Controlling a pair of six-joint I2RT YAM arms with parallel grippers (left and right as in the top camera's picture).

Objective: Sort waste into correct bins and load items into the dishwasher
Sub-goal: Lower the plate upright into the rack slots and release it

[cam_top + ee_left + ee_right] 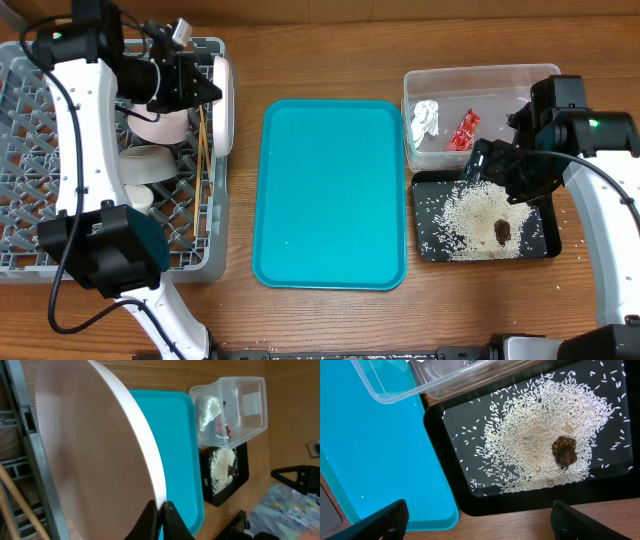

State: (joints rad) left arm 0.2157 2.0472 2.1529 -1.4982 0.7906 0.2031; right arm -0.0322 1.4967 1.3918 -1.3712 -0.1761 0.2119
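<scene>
My left gripper [208, 92] is shut on the rim of the large white plate [226, 105], which stands on edge at the right wall of the grey dish rack [40, 160]. The left wrist view shows the plate [95, 445] pinched between the fingertips [161, 510]. Bowls [158, 127] and chopsticks [204, 145] sit in the rack. My right gripper [490, 165] is open and empty above the black tray [543, 238], which holds rice [535, 445] and a brown lump [564, 451]. The clear tub [480, 72] holds a white tissue [425, 118] and a red wrapper [463, 130].
A large teal tray [333, 190] lies between the rack and the bins. A white cup [140, 198] sits in the rack near its front. The clear tub stands directly behind the black tray. Bare wooden table runs along the front.
</scene>
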